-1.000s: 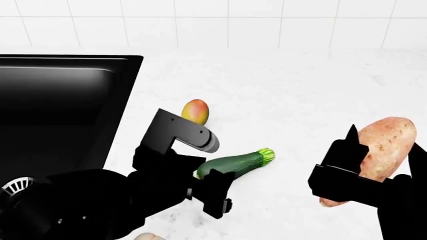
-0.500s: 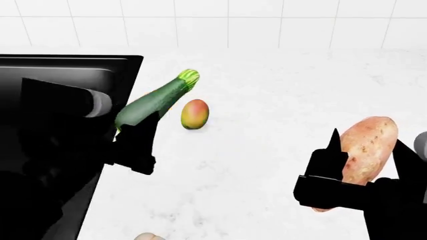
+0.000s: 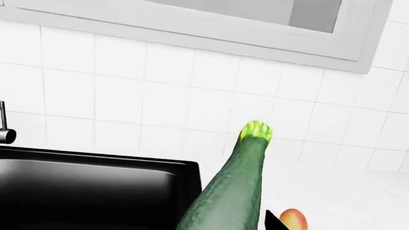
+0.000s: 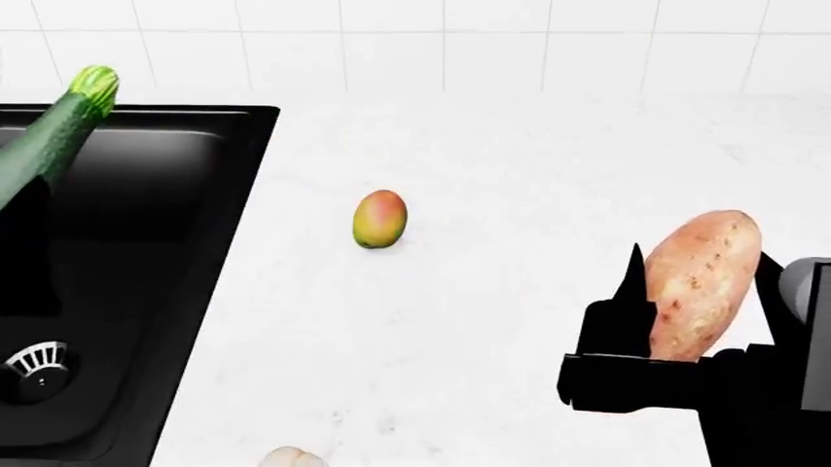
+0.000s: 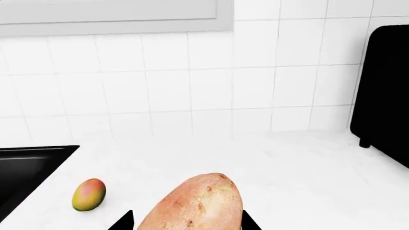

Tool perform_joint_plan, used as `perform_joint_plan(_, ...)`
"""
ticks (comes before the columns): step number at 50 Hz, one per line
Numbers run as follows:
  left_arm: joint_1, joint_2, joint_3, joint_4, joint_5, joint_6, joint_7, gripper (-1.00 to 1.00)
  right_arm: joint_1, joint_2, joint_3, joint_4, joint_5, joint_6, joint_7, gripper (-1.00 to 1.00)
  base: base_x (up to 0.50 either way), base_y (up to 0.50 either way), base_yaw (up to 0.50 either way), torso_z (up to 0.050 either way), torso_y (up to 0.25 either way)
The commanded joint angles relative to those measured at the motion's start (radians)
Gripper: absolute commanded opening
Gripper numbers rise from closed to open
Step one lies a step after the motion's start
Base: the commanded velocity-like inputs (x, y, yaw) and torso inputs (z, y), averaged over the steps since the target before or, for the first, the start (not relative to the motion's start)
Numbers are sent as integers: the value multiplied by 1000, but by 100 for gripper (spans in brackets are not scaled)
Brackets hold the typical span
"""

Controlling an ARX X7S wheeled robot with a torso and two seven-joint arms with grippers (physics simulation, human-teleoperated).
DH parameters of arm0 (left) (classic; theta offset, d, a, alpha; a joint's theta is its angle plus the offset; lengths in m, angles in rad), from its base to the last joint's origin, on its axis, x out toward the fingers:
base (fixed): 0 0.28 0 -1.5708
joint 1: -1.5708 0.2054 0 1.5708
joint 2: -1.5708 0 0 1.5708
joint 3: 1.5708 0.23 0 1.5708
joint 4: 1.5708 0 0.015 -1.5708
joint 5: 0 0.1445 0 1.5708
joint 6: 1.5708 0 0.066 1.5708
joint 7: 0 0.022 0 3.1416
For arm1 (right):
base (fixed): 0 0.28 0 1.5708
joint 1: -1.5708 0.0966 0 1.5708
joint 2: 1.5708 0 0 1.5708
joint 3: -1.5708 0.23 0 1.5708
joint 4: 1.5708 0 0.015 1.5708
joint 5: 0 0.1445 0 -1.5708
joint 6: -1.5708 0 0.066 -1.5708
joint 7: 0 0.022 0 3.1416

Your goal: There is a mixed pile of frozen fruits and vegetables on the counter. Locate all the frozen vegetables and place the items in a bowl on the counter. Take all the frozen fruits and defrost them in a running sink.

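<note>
My left gripper [image 4: 29, 209] is shut on the long dark green zucchini [image 4: 53, 136], holding it tilted over the black sink [image 4: 143, 195], pale tip up. In the left wrist view the zucchini [image 3: 236, 187] rises from the jaws, and one dark fingertip [image 3: 271, 219] shows beside it. My right gripper [image 4: 702, 265] is shut on the speckled sweet potato [image 4: 702, 282], lifted above the counter [image 4: 520, 175] at the right. Both fingertips flank the sweet potato [image 5: 191, 203] in the right wrist view. The mango [image 4: 379, 219] lies alone on the counter. The bowl is out of view.
A silver drain strainer [image 4: 37, 362] sits in the basin's floor. A thin faucet lever [image 3: 5, 129] shows near the sink's back. A black appliance [image 5: 386, 91] stands against the tiled wall at the far right. A small pale object [image 4: 288, 457] pokes in at the counter's near edge.
My left arm has swung left and up with the zucchini, from the counter near the mango to above the sink. The right gripper has lifted the sweet potato slightly.
</note>
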Motion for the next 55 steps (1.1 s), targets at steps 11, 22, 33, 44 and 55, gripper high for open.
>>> perform_joint_plan(11, 19, -27, -44, 40, -38, 11, -33, -100, 21, 29, -3, -22, 35, 18, 37, -100, -267, 3, 0, 0, 0)
perform_joint_plan(22, 24, -20, -24, 30, -19, 20, -22, -100, 20, 45, -22, -32, 7, 15, 20, -100, -377, 175, 0, 0, 0)
perform_joint_plan(33, 32, -24, -29, 31, -19, 27, -21, -100, 19, 58, -53, -45, -38, 8, -7, -100, -263, 486, 0, 0, 0)
perform_joint_plan(44, 30, -24, -26, 23, -11, 35, -21, -100, 16, 66, -64, -52, -57, 1, -8, -100, -82, 500, 0, 1, 0)
perform_joint_plan(55, 29, -21, -19, 18, -6, 40, -20, -100, 16, 67, -72, -45, -59, -2, 1, -100, -31, 500, 0, 0, 0)
